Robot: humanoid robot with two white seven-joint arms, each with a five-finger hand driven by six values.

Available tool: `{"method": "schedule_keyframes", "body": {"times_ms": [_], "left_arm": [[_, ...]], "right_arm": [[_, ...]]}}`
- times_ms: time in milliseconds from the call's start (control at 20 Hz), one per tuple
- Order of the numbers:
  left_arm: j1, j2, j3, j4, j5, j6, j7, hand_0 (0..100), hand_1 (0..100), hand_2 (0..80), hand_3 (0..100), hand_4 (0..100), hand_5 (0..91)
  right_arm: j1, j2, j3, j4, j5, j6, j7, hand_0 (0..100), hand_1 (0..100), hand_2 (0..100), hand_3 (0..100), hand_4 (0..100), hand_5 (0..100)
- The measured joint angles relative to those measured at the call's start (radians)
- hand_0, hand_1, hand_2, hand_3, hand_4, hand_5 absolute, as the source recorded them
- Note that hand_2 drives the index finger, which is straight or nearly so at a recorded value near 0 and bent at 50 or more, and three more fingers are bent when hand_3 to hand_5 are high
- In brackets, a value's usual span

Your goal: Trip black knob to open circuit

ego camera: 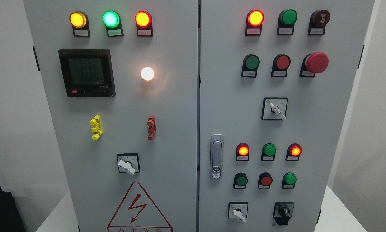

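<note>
A black rotary knob [283, 212] is sitting in its square black bezel at the bottom right corner of the grey steel control cabinet [180, 129], its pointer standing close to upright and waiting to be tripped. Just to its left, a white-handled selector switch [238, 213] is pointing down and to the right, while two rows of small round lamps and buttons are glowing red and green above them, presumably grouped there as one circuit's controls. A chrome door latch [216, 156] is hanging beside the seam between the two cabinet doors. Higher up, a red mushroom-head emergency stop button [315, 62] is jutting out, placed where it can be struck fast. On the left door, a dark digital power meter [86, 72] is showing readings and a white lamp [147, 73] is shining. Neither robot hand is showing in the picture, so their state cannot be told, and the knob is going untouched.
</note>
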Motion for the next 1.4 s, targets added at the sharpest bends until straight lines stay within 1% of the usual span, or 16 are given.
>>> {"method": "schedule_keyframes", "body": {"times_ms": [301,551,852,902,952,1002,1052,1102,1252,1303,1403], "left_arm": [[0.000,0.000,0.000,0.000,0.000,0.000,0.000,12,39,0.0,0,0,0.0],[0.000,0.000,0.000,0.000,0.000,0.000,0.000,12,39,0.0,0,0,0.0],[0.000,0.000,0.000,0.000,0.000,0.000,0.000,12,39,0.0,0,0,0.0],[0.000,0.000,0.000,0.000,0.000,0.000,0.000,12,39,0.0,0,0,0.0],[0.000,0.000,0.000,0.000,0.000,0.000,0.000,12,39,0.0,0,0,0.0],[0.000,0.000,0.000,0.000,0.000,0.000,0.000,12,39,0.0,0,0,0.0],[0.000,0.000,0.000,0.000,0.000,0.000,0.000,12,39,0.0,0,0,0.0],[0.000,0.000,0.000,0.000,0.000,0.000,0.000,12,39,0.0,0,0,0.0],[0.000,0.000,0.000,0.000,0.000,0.002,0.000,12,39,0.0,0,0,0.0],[0.000,0.000,0.000,0.000,0.000,0.002,0.000,12,39,0.0,0,0,0.0],[0.000,0.000,0.000,0.000,0.000,0.004,0.000,12,39,0.0,0,0,0.0]], "right_arm": [[-0.005,-0.003,0.001,-0.064,-0.001,-0.017,-0.004,0,0,0,0,0,0],[-0.005,-0.005,-0.003,-0.135,-0.001,-0.018,-0.004,0,0,0,1,0,0],[0.003,-0.004,-0.028,-0.255,-0.001,-0.008,-0.009,0,0,0,4,0,4],[0.004,-0.004,-0.031,-0.277,-0.001,-0.007,-0.009,0,0,0,9,0,5],[0.006,-0.003,-0.034,-0.299,-0.001,-0.007,-0.009,0,0,0,15,3,8],[0.010,-0.003,-0.036,-0.323,-0.001,-0.006,-0.006,0,0,0,17,5,9],[0.013,-0.003,-0.039,-0.343,-0.001,-0.006,-0.005,0,0,0,23,14,12],[0.019,-0.003,-0.041,-0.366,-0.001,-0.006,-0.003,0,0,0,27,19,13],[0.038,-0.003,-0.047,-0.442,-0.001,-0.006,-0.002,0,0,0,38,29,17],[0.044,-0.003,-0.048,-0.465,-0.001,-0.006,-0.002,0,0,0,39,30,18],[0.055,-0.003,-0.051,-0.511,-0.001,-0.006,-0.001,0,0,0,50,39,23]]}}
